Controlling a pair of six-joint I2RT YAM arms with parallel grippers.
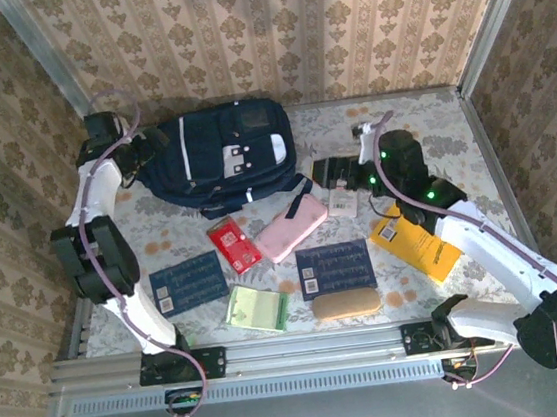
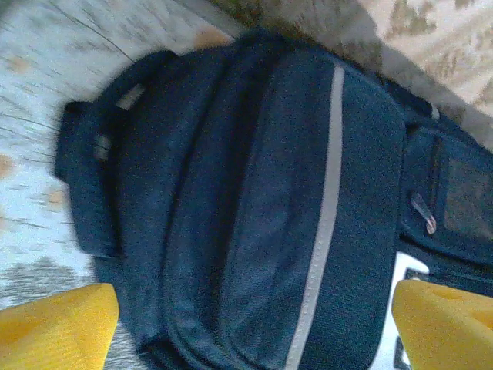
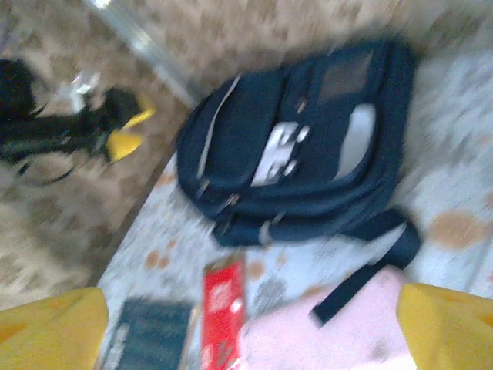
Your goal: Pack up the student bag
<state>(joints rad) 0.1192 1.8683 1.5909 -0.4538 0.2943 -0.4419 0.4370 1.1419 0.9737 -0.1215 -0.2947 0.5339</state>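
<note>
A: Can any text be read?
B: None; print is seen on the booklets (image 1: 188, 282), the red pack (image 1: 233, 245) and the yellow book (image 1: 415, 243); no word can be made out.

Items shown: one student bag (image 1: 218, 160), two navy booklets (image 1: 188, 282) (both lying flat), one red packet (image 1: 233, 245), one pink pouch (image 1: 291, 232), one green notepad (image 1: 258, 307), one tan case (image 1: 346, 303), one yellow book (image 1: 416, 245)
</note>
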